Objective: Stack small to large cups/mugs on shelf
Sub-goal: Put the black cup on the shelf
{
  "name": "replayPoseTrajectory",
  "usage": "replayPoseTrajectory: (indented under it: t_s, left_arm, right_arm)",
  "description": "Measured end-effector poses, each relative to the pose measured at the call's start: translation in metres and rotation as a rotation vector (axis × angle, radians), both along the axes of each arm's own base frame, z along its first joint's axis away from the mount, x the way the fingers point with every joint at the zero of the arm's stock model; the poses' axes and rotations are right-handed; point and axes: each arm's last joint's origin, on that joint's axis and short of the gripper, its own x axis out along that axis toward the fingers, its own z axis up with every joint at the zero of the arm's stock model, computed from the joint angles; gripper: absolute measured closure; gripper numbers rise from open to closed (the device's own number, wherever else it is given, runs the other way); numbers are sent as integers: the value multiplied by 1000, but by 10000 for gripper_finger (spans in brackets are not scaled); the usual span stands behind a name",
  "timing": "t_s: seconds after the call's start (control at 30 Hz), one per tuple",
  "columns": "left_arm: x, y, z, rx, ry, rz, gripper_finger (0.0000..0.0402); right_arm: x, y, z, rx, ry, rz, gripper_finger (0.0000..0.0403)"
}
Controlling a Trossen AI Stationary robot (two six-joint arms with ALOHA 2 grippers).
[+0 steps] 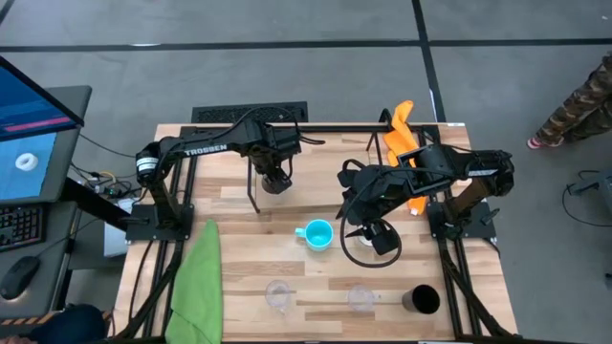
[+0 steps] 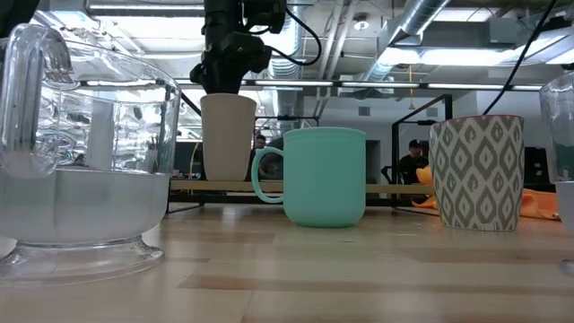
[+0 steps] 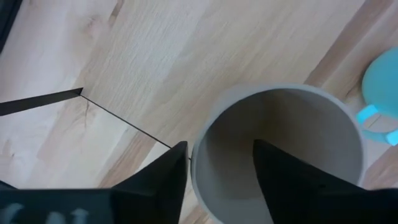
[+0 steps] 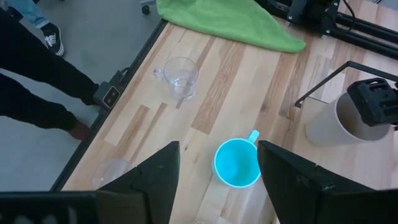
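A grey-beige cup (image 2: 227, 135) stands upright on the shelf (image 2: 404, 187), at its left end. My left gripper (image 1: 275, 180) points straight down over it, open, with one finger inside the cup (image 3: 280, 143) and one outside. The blue mug (image 1: 316, 234) stands on the table in front of the shelf. My right gripper (image 1: 378, 237) hovers open just right of the mug (image 4: 236, 163), holding nothing. Two clear glasses (image 1: 277, 296) (image 1: 360, 298) and a black cup (image 1: 421, 300) stand near the front edge. My left gripper stands astride the cup's wall at the rim (image 3: 198, 163), from above. The inner finger (image 3: 292, 180) is clear of the wall. The outer finger (image 3: 168, 180) is right beside the rim; whether it touches, I cannot tell. The cup rests on the shelf.
A green cloth (image 1: 196, 282) lies at the table's left front. An orange thing (image 1: 402, 139) lies at the back right. The shelf's thin black wire upright (image 3: 124, 121) runs close beside the cup. In the low view a patterned cup (image 2: 475, 170) stands at the right.
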Motion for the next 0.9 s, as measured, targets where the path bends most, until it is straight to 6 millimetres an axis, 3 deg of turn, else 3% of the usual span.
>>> replayPoseTrajectory:
  t_s: [0.23, 0.5, 0.67, 0.8, 0.9]
  left_arm:
    - [0, 0, 1, 1, -4, 9, 201]
    - [1, 1, 25, 32, -59, 6, 200]
    - [-1, -1, 55, 36, -119, 1, 200]
    - [-6, -7, 92, 57, -222, -14, 200]
    - [-13, -17, 124, 70, -315, -22, 200]
  right_arm:
    - [0, 0, 0, 0, 2, 0, 163]
    - [0, 0, 0, 0, 2, 0, 163]
    - [-11, -3, 8, 16, -17, -20, 163]
    - [-37, -13, 20, 74, 14, -156, 163]
    - [-64, -19, 23, 132, 139, -310, 163]
